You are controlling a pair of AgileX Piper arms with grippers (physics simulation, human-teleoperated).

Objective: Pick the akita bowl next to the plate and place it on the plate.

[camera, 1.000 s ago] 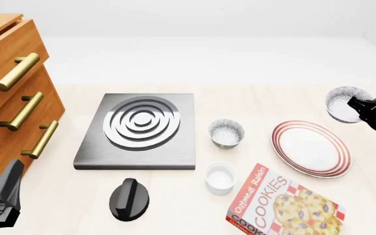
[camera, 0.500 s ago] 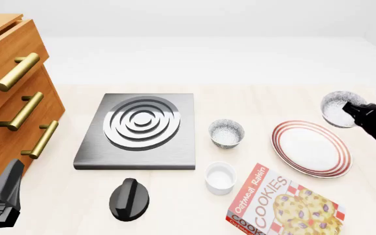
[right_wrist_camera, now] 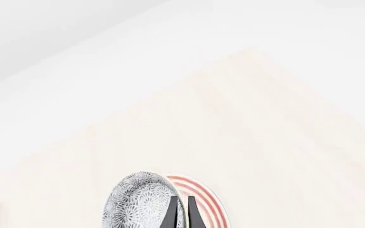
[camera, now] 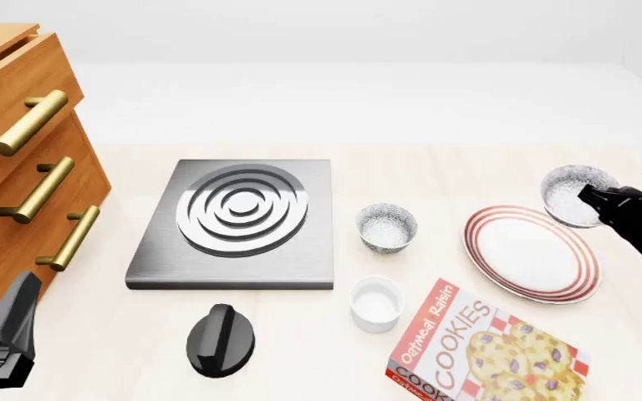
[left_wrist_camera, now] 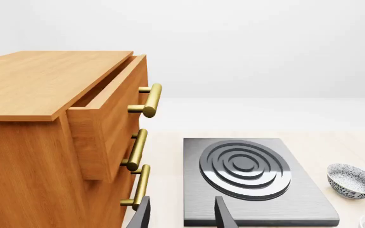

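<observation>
My right gripper (camera: 595, 200) is shut on the rim of a grey-and-white speckled akita bowl (camera: 573, 193), holding it in the air over the far right edge of the plate (camera: 531, 255). That plate is white with thin red rings. In the right wrist view the bowl (right_wrist_camera: 139, 204) is tilted between the fingers (right_wrist_camera: 171, 214), with the plate's red rim (right_wrist_camera: 203, 199) just behind it. A second, similar bowl (camera: 387, 226) stands on the table left of the plate. My left gripper (camera: 3, 334) stays at the near left, open and holding nothing (left_wrist_camera: 182, 218).
A grey stove plate (camera: 237, 221) with concentric rings lies mid-table, with a black knob (camera: 221, 338) in front of it. A white cup (camera: 376, 302) and a cookie box (camera: 483, 349) lie near the plate's front. A wooden drawer cabinet (camera: 14, 159) fills the left.
The right gripper has carried the bowl leftward and slightly down, from beyond the plate's far right to over its edge. The left arm has not moved.
</observation>
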